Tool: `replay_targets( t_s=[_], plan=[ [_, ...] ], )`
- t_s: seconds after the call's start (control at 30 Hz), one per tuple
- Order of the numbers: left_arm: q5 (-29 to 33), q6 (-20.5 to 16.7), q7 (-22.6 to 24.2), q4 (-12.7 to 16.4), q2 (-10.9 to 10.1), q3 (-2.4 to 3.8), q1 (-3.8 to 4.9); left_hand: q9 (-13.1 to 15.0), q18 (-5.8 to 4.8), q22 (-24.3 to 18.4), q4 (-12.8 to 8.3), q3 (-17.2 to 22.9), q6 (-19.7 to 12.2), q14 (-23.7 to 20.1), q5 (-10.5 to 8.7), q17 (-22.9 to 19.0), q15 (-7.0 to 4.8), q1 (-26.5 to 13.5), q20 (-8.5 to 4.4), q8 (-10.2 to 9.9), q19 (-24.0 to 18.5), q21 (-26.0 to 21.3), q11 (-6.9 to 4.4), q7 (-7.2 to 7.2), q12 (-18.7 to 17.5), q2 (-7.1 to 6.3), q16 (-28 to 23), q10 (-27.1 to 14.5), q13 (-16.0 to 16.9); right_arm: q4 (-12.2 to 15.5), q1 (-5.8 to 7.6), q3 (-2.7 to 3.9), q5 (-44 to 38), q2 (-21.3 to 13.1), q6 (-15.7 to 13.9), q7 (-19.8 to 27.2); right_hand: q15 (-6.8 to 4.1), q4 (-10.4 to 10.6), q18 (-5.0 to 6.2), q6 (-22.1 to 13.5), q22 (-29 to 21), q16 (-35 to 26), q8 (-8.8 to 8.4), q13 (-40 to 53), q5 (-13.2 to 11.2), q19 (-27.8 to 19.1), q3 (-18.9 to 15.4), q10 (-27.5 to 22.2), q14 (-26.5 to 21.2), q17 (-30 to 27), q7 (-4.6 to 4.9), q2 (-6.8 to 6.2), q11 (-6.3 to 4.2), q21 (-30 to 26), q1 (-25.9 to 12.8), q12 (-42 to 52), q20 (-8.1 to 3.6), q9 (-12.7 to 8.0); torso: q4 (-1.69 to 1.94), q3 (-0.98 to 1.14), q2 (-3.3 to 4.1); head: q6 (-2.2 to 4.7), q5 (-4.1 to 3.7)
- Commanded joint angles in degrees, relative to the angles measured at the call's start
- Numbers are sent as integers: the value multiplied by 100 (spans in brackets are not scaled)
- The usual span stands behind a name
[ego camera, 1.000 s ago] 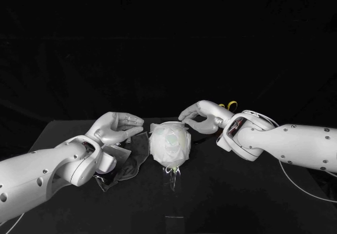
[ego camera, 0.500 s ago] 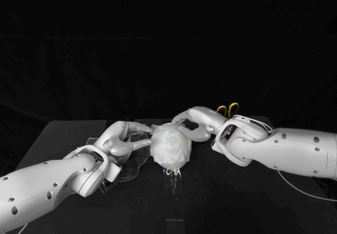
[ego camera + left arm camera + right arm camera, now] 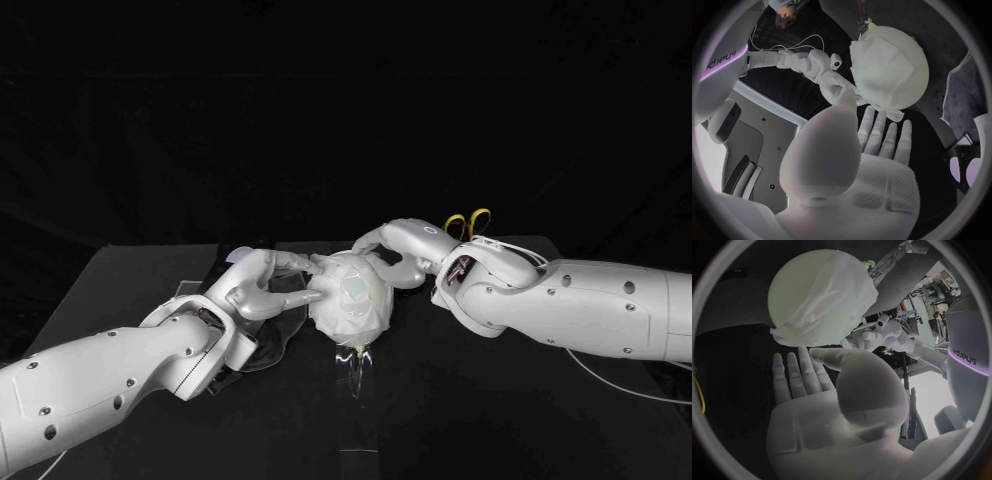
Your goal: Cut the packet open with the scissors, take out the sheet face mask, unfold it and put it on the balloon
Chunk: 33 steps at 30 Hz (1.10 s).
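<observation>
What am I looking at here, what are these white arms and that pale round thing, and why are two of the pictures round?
It is a robot with two white arms, each ending in a silver hand. The square picture comes from a camera on its head, looking down at a black table. The two round ones come from fisheye cameras at its wrists, behind each hand. The pale round thing is a balloon with a sheet mask draped over it. The left hand and right hand sit on either side of it, fingers spread, touching it. By the left arm lies the packet. The yellow handles of the scissors peek out behind the right wrist.
</observation>
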Motion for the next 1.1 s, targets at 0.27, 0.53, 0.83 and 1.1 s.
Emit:
replay_targets(
  t_s=[0.27,0.53,0.83,1.1],
  plan=[
    [-413,-76,-275,-2,100,4,0,-13,-54,-42,4,-117,99,-147,-7,-18,61,59,2,-16,57,-50,108,65,-42,-29,-124,-388,-26,-104,-8,5,-116,83,104,-94,74,-83,-115,-34,-70,-32,-16,1,-14,9,165,-80,-140,-73,-5,47,6,-7,-38,-26,-16,-75,7,2,-20,-27,13],
    [-459,-55,-388,-12,130,4,0,-14,-54,-42,4,-125,108,-171,-7,-21,68,59,2,-16,81,-51,111,71,-39,-12,-145,-402,-25,-202,-13,5,-199,191,775,-309,88,-95,-99,9,-42,-60,8,4,-35,154,229,-96,-475,-190,-10,113,10,20,-110,-21,-21,-131,4,2,-10,-43,0],
    [-466,6,-470,0,138,4,1,-15,-54,-51,3,-132,125,-194,-7,-23,86,55,2,-14,90,-56,102,68,-33,20,-168,-399,-21,-320,-22,6,-215,298,1182,-565,73,-300,-114,-69,-56,-82,-37,-23,-50,162,651,-497,-873,-310,-27,437,9,38,49,-56,-48,-221,5,2,-7,-84,19],
    [-465,62,-538,2,140,5,1,-17,-55,-67,-1,-144,148,-225,-9,-25,131,58,3,-12,93,-67,85,43,-21,54,-201,-346,-14,-429,-23,14,-122,404,925,-651,195,-624,-147,-158,72,-88,-41,-51,-54,119,885,-1284,-1150,-401,84,582,202,97,49,-80,-73,-317,7,9,-5,-80,21]
  ],
)
